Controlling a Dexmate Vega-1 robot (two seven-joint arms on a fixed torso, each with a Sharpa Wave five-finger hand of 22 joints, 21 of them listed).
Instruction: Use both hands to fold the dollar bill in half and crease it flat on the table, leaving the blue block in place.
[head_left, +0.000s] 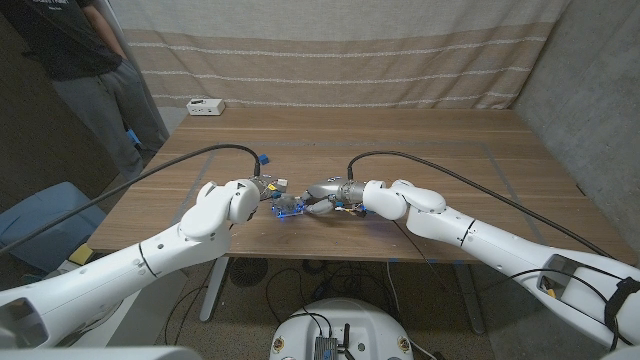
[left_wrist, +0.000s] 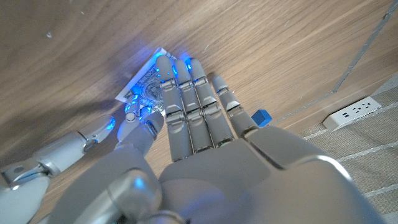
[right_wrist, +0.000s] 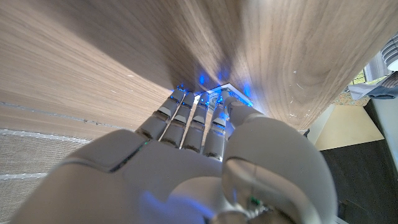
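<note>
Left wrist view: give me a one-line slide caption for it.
Left robot hand presses its fingers on the dollar bill on the wooden table, the right robot hand alongside, the blue block nearby.

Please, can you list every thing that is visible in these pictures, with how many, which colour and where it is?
paper dollar bill: one, pale with grey print, lit blue, on the table's near middle under the fingers of both hands
small blue block: one, blue, on the table beside the left hand, apart from the bill
white power strip: one, white, at the table's far left edge
wooden table: one, brown
striped curtain: one, beige, behind the table
person: one, dark top and grey trousers, standing at far left
left hand: one, grey, fingers pressing on the bill
right hand: one, grey, fingertips touching the bill
</note>
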